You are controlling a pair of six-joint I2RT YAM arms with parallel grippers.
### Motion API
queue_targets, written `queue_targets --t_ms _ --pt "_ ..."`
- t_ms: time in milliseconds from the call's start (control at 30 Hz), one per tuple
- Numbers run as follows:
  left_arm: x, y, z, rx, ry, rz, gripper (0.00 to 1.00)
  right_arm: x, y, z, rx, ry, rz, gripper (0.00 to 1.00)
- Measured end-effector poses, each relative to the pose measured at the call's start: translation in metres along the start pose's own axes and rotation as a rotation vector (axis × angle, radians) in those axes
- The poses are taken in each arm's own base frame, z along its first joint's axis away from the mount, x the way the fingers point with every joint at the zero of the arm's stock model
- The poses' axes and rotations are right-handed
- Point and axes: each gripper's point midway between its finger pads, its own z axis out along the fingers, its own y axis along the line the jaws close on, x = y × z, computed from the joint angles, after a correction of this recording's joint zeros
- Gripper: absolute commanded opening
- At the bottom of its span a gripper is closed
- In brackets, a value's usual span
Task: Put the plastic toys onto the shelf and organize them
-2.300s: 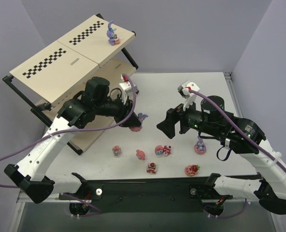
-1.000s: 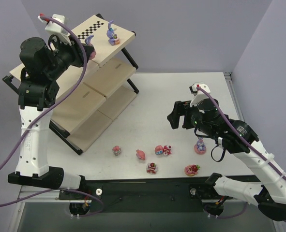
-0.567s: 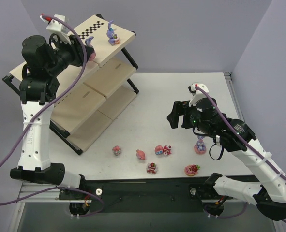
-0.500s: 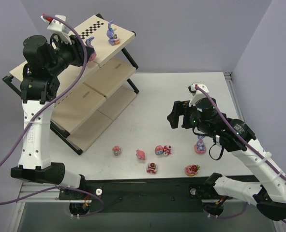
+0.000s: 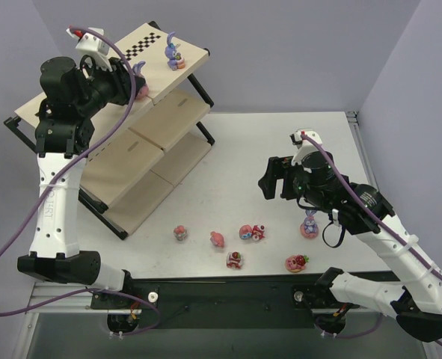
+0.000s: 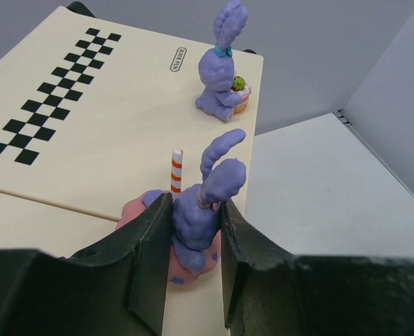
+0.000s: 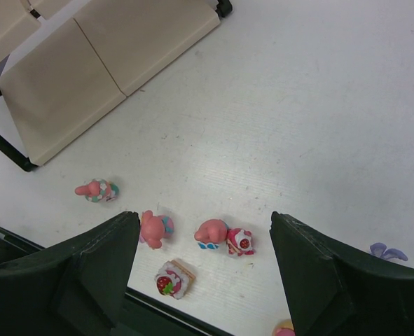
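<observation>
My left gripper (image 5: 136,81) is shut on a purple bunny on a pink base (image 6: 201,213), holding it at the near edge of the shelf's top board (image 6: 87,150). A second purple bunny (image 6: 221,73) stands farther along that board, also in the top view (image 5: 174,52). My right gripper (image 7: 205,241) is open and empty above the table. Under it lie several pink figures: one with a teal base (image 7: 98,190), a pink one (image 7: 153,228), a pink pair (image 7: 224,236) and a strawberry cake (image 7: 170,279). A purple bunny (image 5: 309,224) stands by my right arm.
The slanted shelf (image 5: 108,112) takes up the table's left side, its lower boards in the right wrist view (image 7: 87,77). A pink strawberry piece (image 5: 296,262) lies near the front edge. The table's far edge meets purple walls.
My left arm has carried the purple bunny up from the table to the shelf's top board and eased slightly right. My right gripper pulled back a little toward the right.
</observation>
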Motion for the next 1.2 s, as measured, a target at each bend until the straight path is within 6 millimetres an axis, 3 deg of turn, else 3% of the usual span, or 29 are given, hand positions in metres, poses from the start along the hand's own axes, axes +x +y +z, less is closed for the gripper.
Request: queue_targets --t_ms 233,367,600,933,1067,1200 --pt "-0.001 0.004 0.004 0.000 -0.020 -0.005 0.18 0.003 -0.001 0.002 0.003 0.008 0.005 0.77" --pt "-0.002 0.004 0.004 0.007 -0.021 -0.008 0.39 0.005 -0.001 0.002 0.003 0.010 0.012 0.77" --pt "-0.002 0.003 0.003 0.017 -0.022 -0.028 0.61 0.005 -0.003 -0.001 0.004 0.002 0.024 0.77" --pt "-0.007 0.003 0.002 0.023 -0.038 -0.025 0.81 0.006 -0.003 -0.001 0.005 0.004 0.029 0.77" --pt "-0.022 0.005 -0.005 -0.007 -0.067 -0.011 0.85 0.005 -0.005 -0.001 0.013 0.002 0.049 0.79" --pt "-0.051 0.003 -0.022 -0.044 -0.133 0.014 0.87 0.004 -0.014 0.001 0.052 -0.001 0.085 0.80"
